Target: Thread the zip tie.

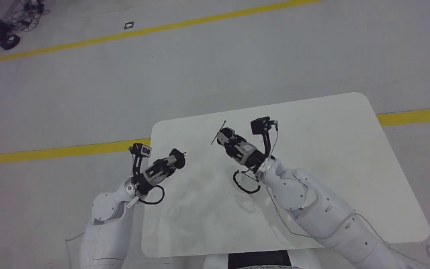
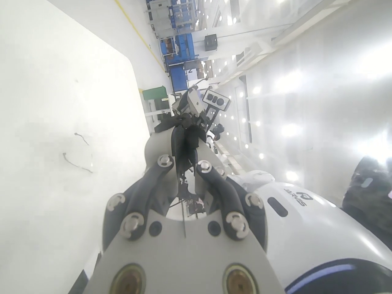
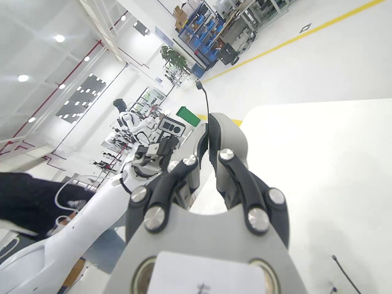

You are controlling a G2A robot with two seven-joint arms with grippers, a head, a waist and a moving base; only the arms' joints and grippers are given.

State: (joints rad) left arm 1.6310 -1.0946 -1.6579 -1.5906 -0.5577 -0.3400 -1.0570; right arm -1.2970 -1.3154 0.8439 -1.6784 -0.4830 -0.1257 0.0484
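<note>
Holding my right jaws clamped on a thin black plastic zip tie, I see its head poking beyond their tips; my left jaws sit pressed together, well apart, above the white surface.

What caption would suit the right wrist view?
Right gripper shut on a black zip tie, its head protruding past the fingers, above a white table.

White table on pale grey floor w/ yellow lines; blue shelving, ceiling lights behind.
</note>
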